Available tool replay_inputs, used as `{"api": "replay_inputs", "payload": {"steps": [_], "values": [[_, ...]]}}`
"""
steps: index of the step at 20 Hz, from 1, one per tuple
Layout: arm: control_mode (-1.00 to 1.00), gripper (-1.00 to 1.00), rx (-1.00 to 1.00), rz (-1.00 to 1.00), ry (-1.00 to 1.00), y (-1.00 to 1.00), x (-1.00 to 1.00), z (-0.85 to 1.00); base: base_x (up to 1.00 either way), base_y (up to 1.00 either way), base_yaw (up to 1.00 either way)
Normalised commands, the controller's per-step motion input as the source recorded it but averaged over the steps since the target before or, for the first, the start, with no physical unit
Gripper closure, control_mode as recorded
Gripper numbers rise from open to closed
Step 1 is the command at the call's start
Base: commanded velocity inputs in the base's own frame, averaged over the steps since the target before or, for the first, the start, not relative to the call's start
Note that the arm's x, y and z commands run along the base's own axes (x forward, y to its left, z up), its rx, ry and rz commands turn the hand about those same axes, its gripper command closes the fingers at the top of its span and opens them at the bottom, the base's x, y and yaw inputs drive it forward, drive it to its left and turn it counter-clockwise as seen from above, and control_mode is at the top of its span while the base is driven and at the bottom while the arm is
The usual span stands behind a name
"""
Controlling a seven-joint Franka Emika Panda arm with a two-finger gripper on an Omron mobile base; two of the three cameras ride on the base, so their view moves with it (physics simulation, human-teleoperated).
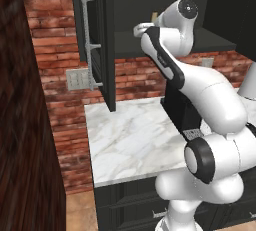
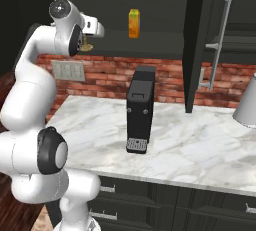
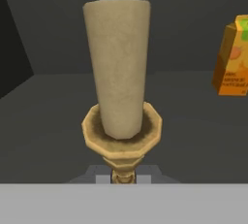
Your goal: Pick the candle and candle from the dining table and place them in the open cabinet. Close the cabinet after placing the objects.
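Observation:
A cream candle (image 3: 117, 68) on a brass-gold stemmed holder (image 3: 121, 138) stands upright right in front of the hand camera, above the dark shelf (image 3: 53, 121) inside the cabinet. My gripper (image 2: 86, 40) is shut on the holder's stem, high at the left of the open cabinet (image 2: 150, 5). The holder's brass foot (image 2: 86, 47) shows just under the hand. From the left base view the hand (image 1: 143, 28) reaches into the cabinet, and the candle's tip (image 1: 154, 15) peeks out behind it. Both black doors (image 1: 103, 40) (image 2: 196, 40) stand open. The dining table is out of view.
An amber-orange carton (image 2: 133, 23) (image 3: 233, 58) stands on the shelf to the candle's right. Below, a black coffee machine (image 2: 140, 110) sits on the marble worktop (image 1: 127, 142) with dark drawers. Brick wall (image 1: 50, 35) behind, and a grey cone-shaped object (image 2: 246, 106) at the far right.

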Motion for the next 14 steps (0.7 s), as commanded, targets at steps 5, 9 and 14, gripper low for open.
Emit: {"api": "replay_inputs", "payload": {"steps": [5, 9, 14], "values": [[-1.00, 1.00, 0.00, 0.00, 0.00, 0.00, 0.55, -0.05, 0.00, 0.00, 0.00], [-1.00, 1.00, 0.00, 0.00, 0.00, 0.00, 0.40, -0.25, 0.00, 0.00, 0.00], [-1.00, 1.00, 0.00, 0.00, 0.00, 0.02, 0.38, -0.43, 0.00, 0.00, 0.00]]}}
